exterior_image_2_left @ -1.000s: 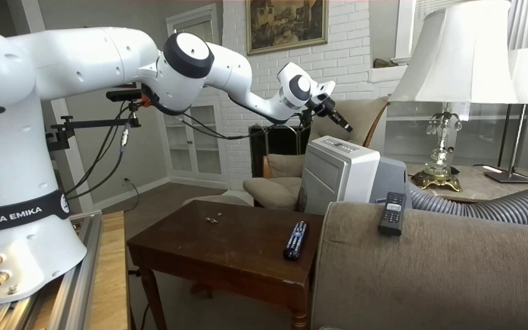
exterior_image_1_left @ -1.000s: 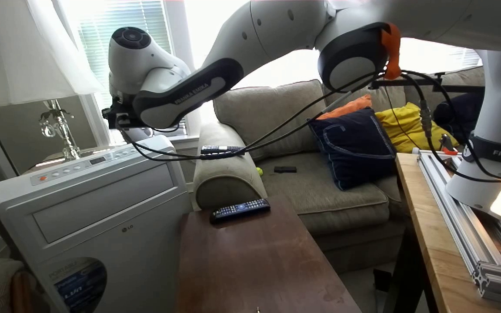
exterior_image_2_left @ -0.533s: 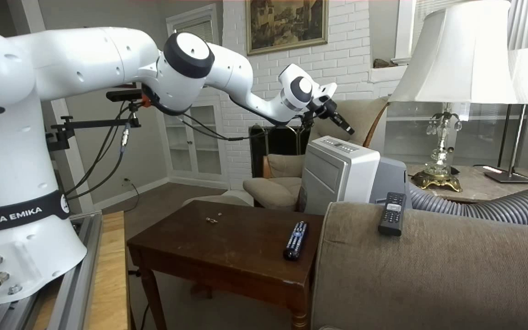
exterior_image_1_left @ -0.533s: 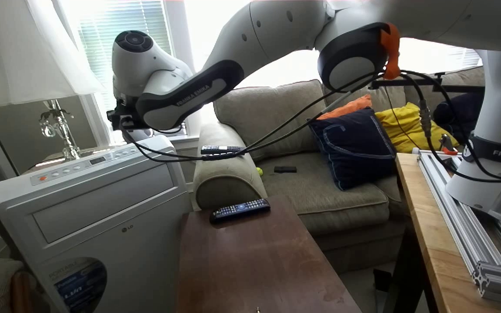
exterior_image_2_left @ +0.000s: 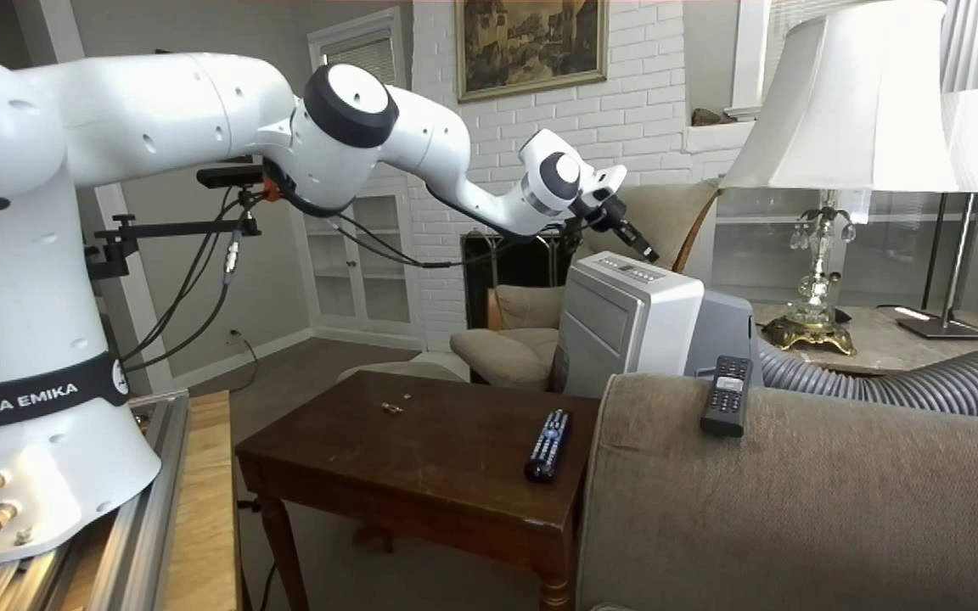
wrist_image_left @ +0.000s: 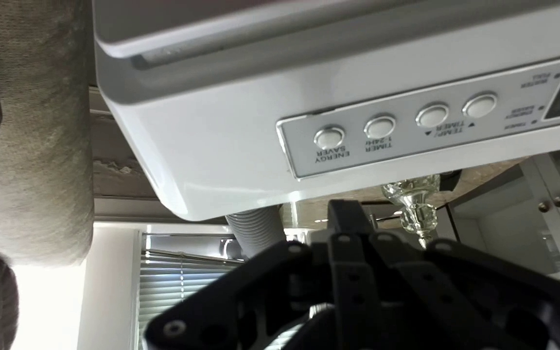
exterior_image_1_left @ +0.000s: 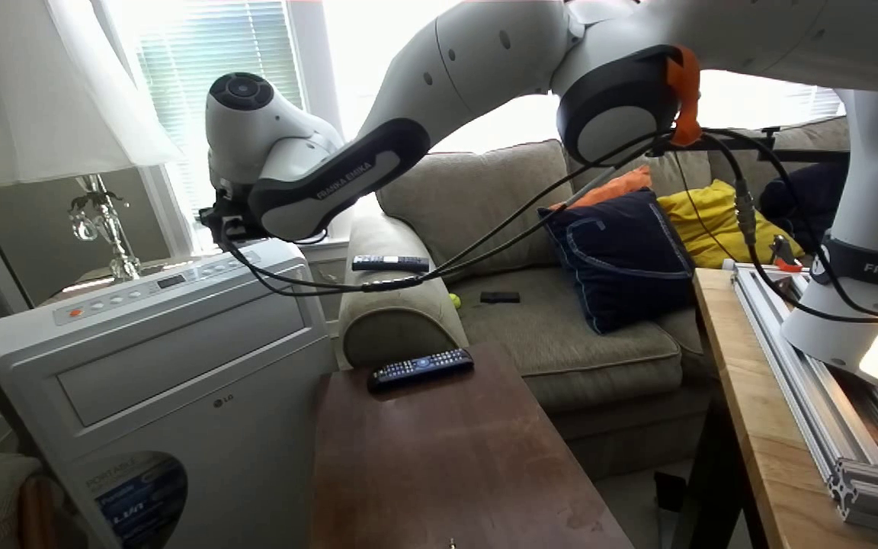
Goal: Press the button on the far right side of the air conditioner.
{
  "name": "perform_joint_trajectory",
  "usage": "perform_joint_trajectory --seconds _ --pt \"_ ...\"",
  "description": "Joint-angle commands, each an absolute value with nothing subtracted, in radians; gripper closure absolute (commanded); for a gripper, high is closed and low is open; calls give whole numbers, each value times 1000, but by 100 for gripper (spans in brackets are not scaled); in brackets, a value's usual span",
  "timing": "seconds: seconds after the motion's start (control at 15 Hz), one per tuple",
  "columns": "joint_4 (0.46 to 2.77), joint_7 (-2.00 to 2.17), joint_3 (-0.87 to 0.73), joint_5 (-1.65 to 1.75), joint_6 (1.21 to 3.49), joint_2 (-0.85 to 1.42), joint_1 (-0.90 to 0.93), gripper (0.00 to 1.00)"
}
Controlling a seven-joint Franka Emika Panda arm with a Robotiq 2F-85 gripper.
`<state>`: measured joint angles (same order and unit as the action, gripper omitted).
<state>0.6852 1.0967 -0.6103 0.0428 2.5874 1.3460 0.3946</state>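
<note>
The white air conditioner (exterior_image_1_left: 256, 435) stands beside the sofa arm, and its top panel faces up in both exterior views. Close up in the wrist view, the picture is upside down; several round buttons run along the panel, and the end one, marked ENERGY SAVER (wrist_image_left: 329, 138), is the far right button. My gripper (wrist_image_left: 350, 209) is shut, with nothing between its fingers. Its tips appear just past the air conditioner's rear edge in that view, apart from the buttons. In an exterior view the gripper (exterior_image_2_left: 650, 255) points down just above the unit's top; whether it touches cannot be told.
A crystal-based lamp (exterior_image_2_left: 816, 271) stands on a side table behind the unit, near a grey ribbed hose (exterior_image_2_left: 922, 386). One remote (exterior_image_2_left: 727, 395) lies on the sofa arm, another (exterior_image_2_left: 547, 445) on the brown table (exterior_image_2_left: 421, 467). Black cables (exterior_image_1_left: 317, 286) hang beneath the arm.
My arm has come down, bringing the shut gripper lower and nearer the air conditioner's top, with a slight shift toward the sofa side. The air conditioner has not moved.
</note>
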Motion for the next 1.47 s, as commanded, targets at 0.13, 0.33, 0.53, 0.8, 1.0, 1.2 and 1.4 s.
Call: perform_joint_trajectory --seconds 0.13,0.33,0.53,0.8,1.0,1.2,1.4 --pt "730 1098 -617 50 2591 1342 416 100" --pt "740 1100 -619 51 2592 1341 423 100" --pt "745 1105 -622 51 2590 1347 428 100" --pt "739 1119 -629 51 2594 1361 429 100" --pt "727 1124 -632 49 2593 1366 430 100" --pt "719 1131 -638 49 2596 1366 431 100" --pt "709 1139 -653 49 2595 1373 432 100"
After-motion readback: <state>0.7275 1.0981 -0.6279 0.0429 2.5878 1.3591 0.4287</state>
